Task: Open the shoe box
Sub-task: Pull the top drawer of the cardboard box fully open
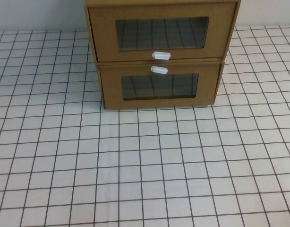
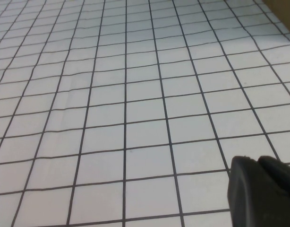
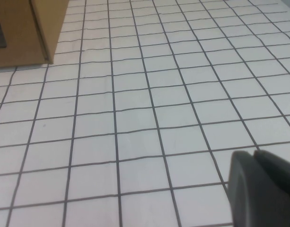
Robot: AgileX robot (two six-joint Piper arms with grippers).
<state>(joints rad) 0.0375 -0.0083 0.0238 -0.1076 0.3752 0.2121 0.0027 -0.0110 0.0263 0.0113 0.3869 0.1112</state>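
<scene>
Two brown cardboard shoe boxes are stacked at the back of the table. The upper box (image 1: 161,30) has a dark window and a white handle (image 1: 161,55) at its lower edge. The lower box (image 1: 159,85) has a white handle (image 1: 159,70) at its upper edge; its corner (image 3: 22,33) shows in the right wrist view. Both doors are closed. Neither arm appears in the high view. My left gripper (image 2: 256,163) hangs shut over bare cloth. My right gripper (image 3: 253,155) is also shut, empty, over the cloth to the right of the boxes.
A white cloth with a black grid (image 1: 145,165) covers the whole table. A pale wall stands behind the boxes. A brown corner (image 2: 284,7) of a box edges into the left wrist view.
</scene>
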